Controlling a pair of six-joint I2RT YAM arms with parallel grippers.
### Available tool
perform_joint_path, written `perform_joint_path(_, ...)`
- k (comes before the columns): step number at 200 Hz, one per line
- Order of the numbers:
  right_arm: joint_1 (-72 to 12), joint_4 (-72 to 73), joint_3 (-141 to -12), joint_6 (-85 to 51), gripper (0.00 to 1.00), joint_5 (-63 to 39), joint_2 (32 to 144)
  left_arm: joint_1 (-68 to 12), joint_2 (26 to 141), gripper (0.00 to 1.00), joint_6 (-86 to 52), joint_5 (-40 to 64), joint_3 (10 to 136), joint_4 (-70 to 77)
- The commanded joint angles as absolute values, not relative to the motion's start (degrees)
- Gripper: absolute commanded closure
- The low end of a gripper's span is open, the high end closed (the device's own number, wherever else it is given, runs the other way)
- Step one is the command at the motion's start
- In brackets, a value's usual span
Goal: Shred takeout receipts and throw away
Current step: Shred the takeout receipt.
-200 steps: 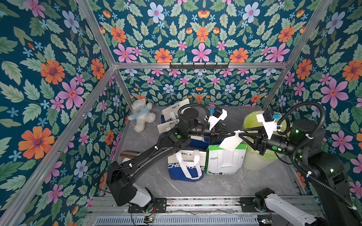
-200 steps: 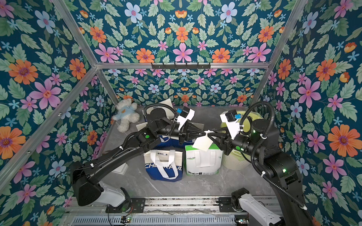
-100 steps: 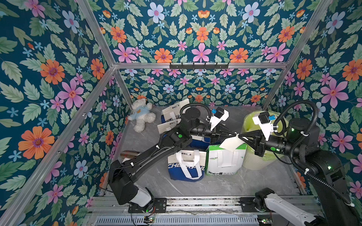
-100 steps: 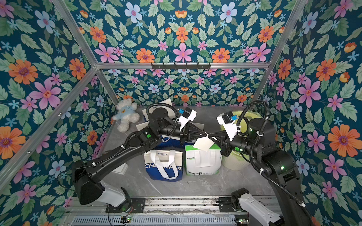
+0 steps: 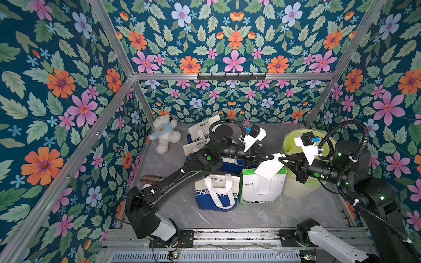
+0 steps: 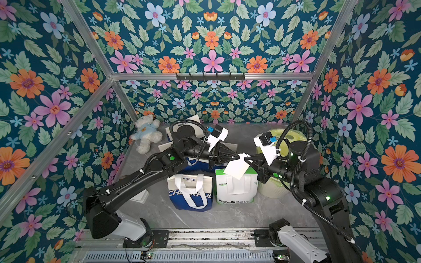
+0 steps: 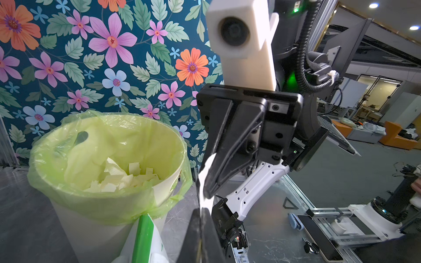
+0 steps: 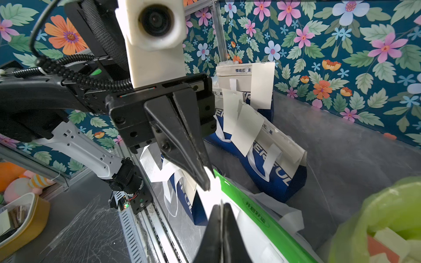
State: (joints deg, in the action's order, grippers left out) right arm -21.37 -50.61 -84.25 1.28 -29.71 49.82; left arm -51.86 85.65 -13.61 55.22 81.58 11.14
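Observation:
A white takeout receipt (image 5: 268, 169) hangs in the air above a green-and-white bag (image 5: 259, 191), seen in both top views. My left gripper (image 5: 272, 156) is shut on its upper corner from the left. My right gripper (image 5: 283, 159) is shut on the same upper edge from the right, tips almost touching. In the left wrist view the receipt (image 7: 204, 175) runs edge-on from my jaws (image 7: 201, 211) to the right fingers (image 7: 218, 173). The lined bin (image 7: 159, 136) holds several white scraps (image 7: 123, 180). More receipts (image 8: 247, 129) hang on the blue bags.
A blue-and-white bag (image 5: 216, 193) stands beside the green-and-white one, with more blue bags (image 5: 200, 136) behind my left arm. The yellow-green bin (image 5: 293, 189) stands right of the bags. A teddy bear (image 5: 165, 134) lies at the back left. Floral walls enclose three sides.
My right gripper, open around the receipt's edge a second ago, has shut on it. The left gripper has kept its hold, and the receipt has stayed in place.

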Motion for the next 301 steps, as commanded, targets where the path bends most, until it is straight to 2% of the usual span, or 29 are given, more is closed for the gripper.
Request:
perform_joint_path(1,-21.41,-48.8,-84.24,1.72,0.93,-28.31,49.57,-52.08,85.74,1.0,-13.92,56.07,81.82,12.51)
perform_joint_path(46,-21.4,-48.16,-83.94,1.57,0.85,-28.03,49.37,-52.35,86.07,1.0,-14.05,56.55,81.78,12.12)
perform_joint_path(109,-21.41,-47.83,-83.77,0.89,0.85,-29.96,50.11,-52.43,86.36,1.0,-14.15,56.68,81.82,11.79)
perform_joint_path(129,-21.35,-47.73,-83.41,0.87,0.88,-30.09,49.97,-52.47,86.4,1.0,-14.12,56.78,81.86,11.77)
perform_joint_path(145,-21.44,-47.9,-83.41,0.83,1.0,-30.3,49.97,-52.51,86.43,1.0,-14.09,56.72,81.8,11.73)
perform_joint_path(160,-21.45,-47.94,-83.19,0.31,1.0,-29.99,49.88,-52.56,86.57,1.0,-14.1,57.01,81.83,11.79)
perform_joint_path(169,-21.44,-47.74,-82.88,0.26,1.0,-30.01,49.73,-52.61,86.49,0.8,-14.09,57.06,81.67,12.23)
perform_joint_path(177,-21.45,-47.23,-82.22,0.1,1.0,-29.67,49.21,-52.56,86.31,0.66,-14.4,56.82,81.27,12.88)
perform_joint_path(184,-21.44,-46.66,-81.52,0.01,1.0,-29.34,48.69,-52.57,85.98,0.59,-14.91,56.54,80.6,14.38)
perform_joint_path(192,-21.44,-45.81,-80.69,-0.08,1.0,-28.8,47.95,-52.57,85.38,0.56,-15.82,55.97,79.34,16.95)
perform_joint_path(212,-21.44,-44.02,-78.95,-0.18,1.0,-27.57,46.09,-52.56,84.31,0.58,-18.54,54.23,76.56,23.29)
perform_joint_path(262,-21.43,-41.36,-77.36,-1.61,1.0,-26.16,44.54,-53.48,85.28,0.72,-24.12,49.31,73.8,32.71)
perform_joint_path(301,-21.44,-39.99,-76.42,-2.31,1.0,-25.14,43.68,-54.34,86.2,0.73,-25.29,48.27,73.48,35.17)
